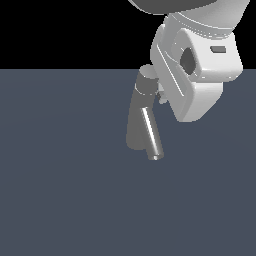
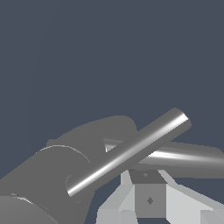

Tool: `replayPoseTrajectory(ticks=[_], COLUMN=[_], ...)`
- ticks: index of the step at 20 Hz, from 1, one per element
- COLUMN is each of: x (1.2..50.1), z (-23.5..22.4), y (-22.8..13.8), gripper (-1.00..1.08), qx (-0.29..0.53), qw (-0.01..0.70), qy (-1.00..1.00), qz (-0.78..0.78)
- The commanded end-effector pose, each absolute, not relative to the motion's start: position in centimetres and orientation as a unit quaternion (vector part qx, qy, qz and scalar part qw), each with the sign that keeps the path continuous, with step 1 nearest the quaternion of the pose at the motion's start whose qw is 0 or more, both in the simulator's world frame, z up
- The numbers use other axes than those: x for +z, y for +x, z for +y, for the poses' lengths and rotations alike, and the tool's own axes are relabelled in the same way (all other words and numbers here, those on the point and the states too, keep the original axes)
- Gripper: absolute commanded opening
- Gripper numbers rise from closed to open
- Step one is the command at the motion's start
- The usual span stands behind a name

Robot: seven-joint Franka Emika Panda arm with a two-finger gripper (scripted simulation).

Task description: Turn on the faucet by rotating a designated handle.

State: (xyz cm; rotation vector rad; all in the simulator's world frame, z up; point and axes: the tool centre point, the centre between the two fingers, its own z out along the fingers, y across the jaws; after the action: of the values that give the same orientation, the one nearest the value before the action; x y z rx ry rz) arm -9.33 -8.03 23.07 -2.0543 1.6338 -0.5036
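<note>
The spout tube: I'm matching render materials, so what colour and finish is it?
The spout tube is grey metal with a bright glossy highlight along its length, clearest in the exterior view.

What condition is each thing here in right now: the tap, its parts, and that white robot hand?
faucet: standing on the floor, body leaning, no water visible.
spout: slanting downward, nothing coming out.
handle: thin rod sticking out sideways from the cap, crossing just above the fingertip.
gripper: close beside the faucet's top; open or shut cannot be told.

A flat slate-blue floor (image 1: 60, 190) (matte, unmarked) fills the lower scene; plain black backdrop (image 1: 60, 30) above.
</note>
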Motion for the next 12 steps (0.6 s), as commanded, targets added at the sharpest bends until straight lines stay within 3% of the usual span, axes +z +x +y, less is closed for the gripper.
replayPoseTrajectory(ticks=[1,12], x=[23.2,24.1], z=[-10.0,-12.8], y=[-8.9,-7.1], gripper=[-1.0,-1.0], qx=[-0.188,-0.189], qw=[0.227,0.224], qy=[-0.738,-0.734], qz=[0.606,0.613])
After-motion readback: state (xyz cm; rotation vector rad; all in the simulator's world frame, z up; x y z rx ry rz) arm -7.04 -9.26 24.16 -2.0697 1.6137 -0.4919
